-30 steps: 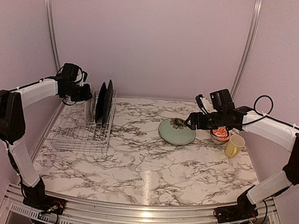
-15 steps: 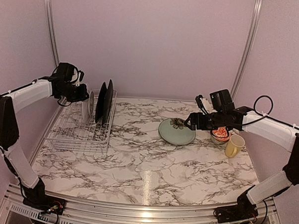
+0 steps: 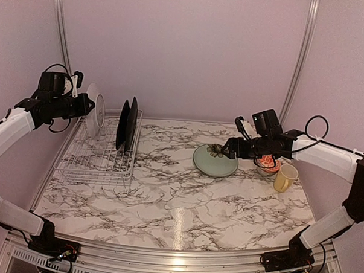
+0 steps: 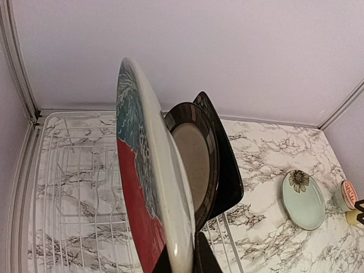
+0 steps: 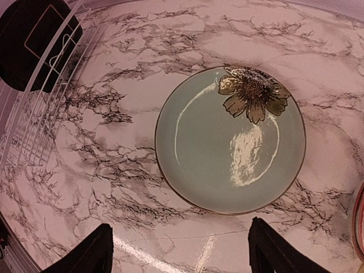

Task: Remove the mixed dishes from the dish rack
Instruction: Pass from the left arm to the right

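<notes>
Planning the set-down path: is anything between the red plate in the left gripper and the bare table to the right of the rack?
Yes. The two black plates stand upright in the dish rack, directly right of the red plate that the left gripper holds. Nothing else visible.

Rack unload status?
Done: pale green dish, patterned bowl and yellow mug sit on the table. In hand: left claw grips the red plate, raised above the dish rack; right claw open over the green dish. Left: two black plates in the rack.

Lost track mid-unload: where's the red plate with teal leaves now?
Top view, far left: the left end effector holds the red plate on edge over the dish rack, left of the black plates.
</notes>
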Controlling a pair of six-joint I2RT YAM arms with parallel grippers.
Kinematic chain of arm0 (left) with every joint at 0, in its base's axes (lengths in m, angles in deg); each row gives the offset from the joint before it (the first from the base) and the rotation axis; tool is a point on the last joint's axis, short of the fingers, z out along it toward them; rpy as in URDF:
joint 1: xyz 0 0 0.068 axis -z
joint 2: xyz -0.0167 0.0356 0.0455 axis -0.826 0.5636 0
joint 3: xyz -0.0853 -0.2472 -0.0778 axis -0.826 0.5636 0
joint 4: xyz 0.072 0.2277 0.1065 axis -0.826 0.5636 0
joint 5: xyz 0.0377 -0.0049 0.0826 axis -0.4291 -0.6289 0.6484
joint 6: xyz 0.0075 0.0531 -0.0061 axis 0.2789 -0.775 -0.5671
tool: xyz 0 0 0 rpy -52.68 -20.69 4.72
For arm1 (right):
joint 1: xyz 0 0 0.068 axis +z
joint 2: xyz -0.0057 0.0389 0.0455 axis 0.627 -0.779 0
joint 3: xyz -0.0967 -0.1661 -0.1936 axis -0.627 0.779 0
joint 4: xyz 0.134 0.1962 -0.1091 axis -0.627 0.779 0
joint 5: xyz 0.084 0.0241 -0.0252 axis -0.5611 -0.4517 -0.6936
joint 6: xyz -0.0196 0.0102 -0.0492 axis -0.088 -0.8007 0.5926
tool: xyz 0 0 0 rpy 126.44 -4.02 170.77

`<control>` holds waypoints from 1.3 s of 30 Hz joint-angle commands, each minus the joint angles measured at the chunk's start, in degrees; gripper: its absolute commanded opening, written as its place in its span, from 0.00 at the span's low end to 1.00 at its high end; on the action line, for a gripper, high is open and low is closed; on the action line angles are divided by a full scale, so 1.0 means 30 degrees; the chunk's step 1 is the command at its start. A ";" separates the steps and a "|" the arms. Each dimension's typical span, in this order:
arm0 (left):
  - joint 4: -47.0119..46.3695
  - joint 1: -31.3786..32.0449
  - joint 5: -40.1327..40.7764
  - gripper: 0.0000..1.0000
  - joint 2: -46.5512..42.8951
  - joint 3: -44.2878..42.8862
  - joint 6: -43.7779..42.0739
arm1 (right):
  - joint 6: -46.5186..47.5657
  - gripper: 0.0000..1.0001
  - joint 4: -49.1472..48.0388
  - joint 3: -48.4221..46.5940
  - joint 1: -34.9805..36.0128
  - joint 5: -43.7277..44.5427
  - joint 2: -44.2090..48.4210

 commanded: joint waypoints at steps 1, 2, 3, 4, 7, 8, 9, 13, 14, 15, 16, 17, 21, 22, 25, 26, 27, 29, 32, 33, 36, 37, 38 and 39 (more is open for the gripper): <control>-0.4721 0.0102 0.0872 0.00 -0.2304 0.0414 -0.0635 | -0.0363 0.79 -0.0526 -0.0885 0.0459 -0.0306 -0.0828; -0.5022 0.0215 0.0887 0.00 -0.2748 0.0637 -0.0696 | -0.0377 0.79 -0.0554 -0.1059 0.0536 -0.0306 -0.1049; -0.5294 0.0347 0.0900 0.00 -0.3059 0.0837 -0.0830 | -0.0393 0.79 -0.0557 -0.1182 0.0607 -0.0306 -0.1202; -0.5515 0.0509 0.0905 0.00 -0.3325 0.1040 -0.0997 | -0.0406 0.79 -0.0584 -0.1348 0.0668 -0.0321 -0.1372; -0.6033 0.1070 0.0818 0.00 -0.4034 0.1433 -0.1404 | -0.0459 0.79 -0.0532 -0.1794 0.0885 -0.0295 -0.1801; -0.6054 0.1296 0.0781 0.00 -0.4220 0.1504 -0.1636 | -0.0487 0.79 -0.0507 -0.1915 0.0955 -0.0257 -0.1882; -0.6321 0.1591 0.0810 0.00 -0.4393 0.1579 -0.1871 | -0.0495 0.79 -0.0500 -0.2007 0.1015 -0.0249 -0.1944; -0.6707 0.3280 0.1632 0.00 -0.4735 0.1588 -0.3076 | -0.0551 0.82 -0.0474 -0.2193 0.1094 -0.0164 -0.1959; -0.6574 0.3864 0.1850 0.00 -0.4644 0.1388 -0.3435 | -0.0572 0.84 -0.0485 -0.2247 0.1076 -0.0244 -0.1939; -0.6363 0.4439 0.2009 0.00 -0.4483 0.1121 -0.3773 | -0.0575 0.85 -0.0476 -0.2305 0.1096 -0.0357 -0.1889; -0.6275 0.4987 0.2190 0.00 -0.4269 0.0868 -0.4100 | -0.0597 0.86 -0.0493 -0.2389 0.1099 -0.0452 -0.1853; -0.6007 0.5616 0.2366 0.00 -0.4062 0.0602 -0.4325 | -0.0611 0.87 -0.0499 -0.2455 0.1099 -0.0478 -0.1772; -0.5243 0.8397 0.4117 0.00 -0.3477 -0.0252 -0.5941 | -0.0598 0.89 -0.0474 -0.2593 0.1089 -0.0219 -0.1317; -0.5124 0.9137 0.4585 0.00 -0.3352 -0.0502 -0.6276 | -0.0596 0.90 -0.0460 -0.2594 0.1087 -0.0112 -0.1199; -0.4806 1.1183 0.6239 0.00 -0.2763 -0.0962 -0.7129 | -0.0730 0.92 -0.0427 -0.2496 0.1085 -0.0025 -0.0906; -0.4773 1.1796 0.6571 0.00 -0.2494 -0.1044 -0.7461 | -0.0891 0.94 -0.0439 -0.2457 0.1083 -0.0103 -0.0855; -0.4611 1.2491 0.6917 0.00 -0.2189 -0.1234 -0.7938 | -0.1039 0.94 -0.0400 -0.2470 0.1090 -0.0153 -0.0823; -0.4075 1.3887 0.8349 0.00 -0.1372 -0.1615 -0.9105 | -0.1245 0.95 -0.0325 -0.2476 0.1079 -0.0246 -0.0747; -0.4286 1.5660 1.0972 0.00 -0.0509 -0.1340 -1.0458 | -0.1503 0.95 -0.0363 -0.2293 0.1086 -0.0151 -0.0437; -0.4814 1.5992 1.1638 0.00 -0.0432 -0.0853 -1.0788 | -0.1544 0.95 -0.0354 -0.2270 0.1079 -0.0111 -0.0306; -0.6540 1.6547 1.2955 0.00 -0.0581 0.0763 -1.1496 | -0.1775 0.95 -0.0162 -0.2322 0.1095 -0.0123 -0.0002; -0.6967 1.6667 1.3237 0.00 -0.0675 0.1212 -1.1702 | -0.1860 0.95 -0.0102 -0.2351 0.1095 -0.0151 0.0141; -0.7302 1.6773 1.3580 0.00 -0.0702 0.1701 -1.1910 | -0.1966 0.95 -0.0091 -0.2358 0.1084 -0.0195 0.0309; -0.7557 1.6874 1.3854 0.00 -0.0705 0.1984 -1.2087 | -0.2089 0.95 -0.0126 -0.2385 0.1057 -0.0252 0.0414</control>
